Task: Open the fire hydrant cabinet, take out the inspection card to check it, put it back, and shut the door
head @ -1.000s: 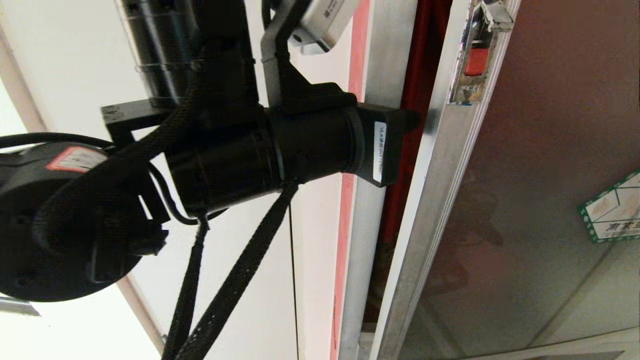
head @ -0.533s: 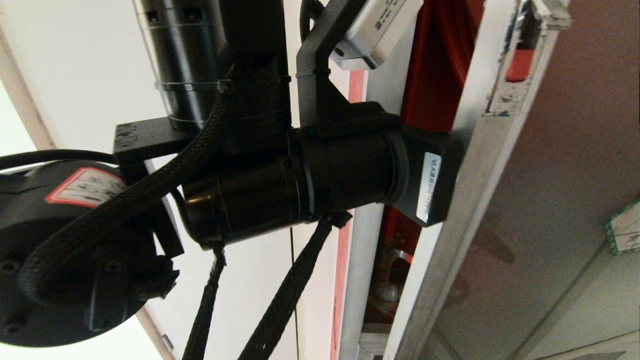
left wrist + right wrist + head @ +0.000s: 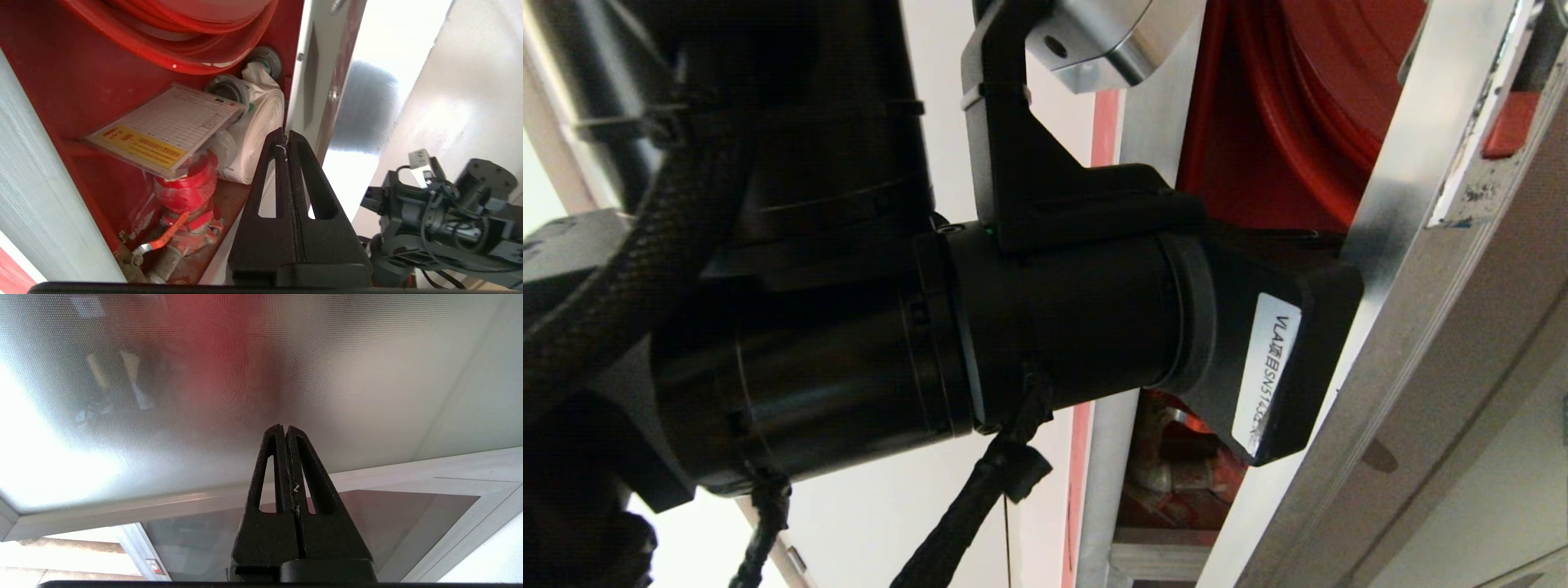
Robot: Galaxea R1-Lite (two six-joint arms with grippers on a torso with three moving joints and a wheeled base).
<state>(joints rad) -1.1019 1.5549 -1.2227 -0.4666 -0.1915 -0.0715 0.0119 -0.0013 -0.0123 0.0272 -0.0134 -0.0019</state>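
Fire hydrant cabinet (image 3: 77, 81): red interior, fills the left and centre of the left wrist view; in the head view its red inside shows in a strip at upper centre-right, between the silver frame post (image 3: 1147, 122) and the door's edge.

Inspection card (image 3: 167, 124): white gridded sheet with a yellow band at its lower-left end, in a clear sleeve. Lies tilted inside the cabinet, centre-left of the left wrist view, resting on top of the red valve (image 3: 186, 192) and leaning toward the white rolled hose (image 3: 257, 134). Not held by anything.

Red hose reel (image 3: 179, 36): upper part of the left wrist view, above the card.

Door (image 3: 1445, 327): silver-framed, dark tinted glass, stands ajar, running diagonally down the right side of the head view; latch with red insert (image 3: 1509, 124) at upper right.

Left gripper (image 3: 284, 141): fingers pressed together, holding nothing; lower centre of the left wrist view, tips in front of the rolled hose and next to the door's inner edge. Its black wrist body fills the centre of the head view, at the gap between cabinet and door.

Right gripper (image 3: 284, 435): fingers pressed together, empty; lower centre of the right wrist view, pointing at a frosted glass panel (image 3: 204, 375) with a smaller lower glass panel (image 3: 367, 526) beneath it.
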